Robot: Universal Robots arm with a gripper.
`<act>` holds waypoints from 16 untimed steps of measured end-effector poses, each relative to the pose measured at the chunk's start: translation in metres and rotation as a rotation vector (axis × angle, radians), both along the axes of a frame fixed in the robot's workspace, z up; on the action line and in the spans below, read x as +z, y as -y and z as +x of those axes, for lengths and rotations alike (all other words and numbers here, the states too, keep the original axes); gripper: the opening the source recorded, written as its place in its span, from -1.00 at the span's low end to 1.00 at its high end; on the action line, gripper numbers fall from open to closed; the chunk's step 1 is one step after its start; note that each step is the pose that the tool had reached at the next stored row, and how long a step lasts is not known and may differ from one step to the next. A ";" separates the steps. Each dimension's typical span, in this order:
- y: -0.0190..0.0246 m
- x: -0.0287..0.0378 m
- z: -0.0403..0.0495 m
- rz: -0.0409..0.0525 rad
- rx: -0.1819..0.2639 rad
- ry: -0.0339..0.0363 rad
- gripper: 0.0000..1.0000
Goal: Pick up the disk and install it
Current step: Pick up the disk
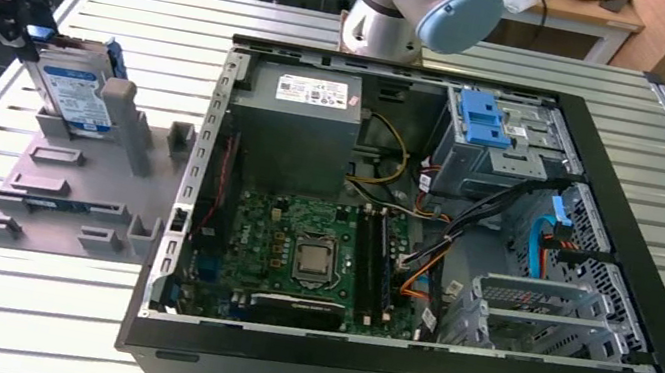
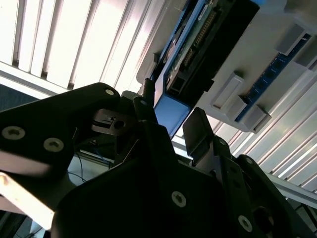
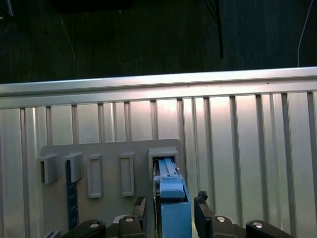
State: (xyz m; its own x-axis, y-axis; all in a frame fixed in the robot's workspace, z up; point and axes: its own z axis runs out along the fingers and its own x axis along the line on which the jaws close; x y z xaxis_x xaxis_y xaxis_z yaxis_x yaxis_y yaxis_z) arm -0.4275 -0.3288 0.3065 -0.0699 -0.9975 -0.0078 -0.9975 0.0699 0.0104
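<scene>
gripper (image 3: 171,202) spread, fingers (image 3: 140,203) either side of disk (image 3: 174,218), gaps both sides as i see it; disk upright in stand (image 3: 110,203).

- disk (image 3: 173,210) mid-frame, upright on edge, seated in a slot of grey stand (image 3: 99,148)
- gripper (image 3: 171,208): fingers (image 3: 202,210) flank disk, narrow gaps either side
- stand lies on slatted metal table (image 3: 247,148)

Disk (image 1: 75,93): silver metal, blue plastic rails. Stand (image 1: 63,177): matt grey plastic. Table (image 1: 3,294): ribbed pale metal.
</scene>
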 end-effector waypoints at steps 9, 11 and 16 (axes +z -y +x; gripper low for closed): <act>0.0000 -0.0071 0.0000 -0.0047 0.000 0.0000 0.01; 0.0000 -0.0084 0.0000 -0.0049 0.000 0.0000 0.01; 0.0000 -0.0118 0.0000 -0.0049 0.000 0.0000 0.01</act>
State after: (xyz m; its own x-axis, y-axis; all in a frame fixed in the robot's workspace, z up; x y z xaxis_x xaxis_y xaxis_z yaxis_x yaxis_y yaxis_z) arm -0.4275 -0.3288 0.2948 -0.0699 -0.9975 -0.0029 -0.9975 0.0699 0.0100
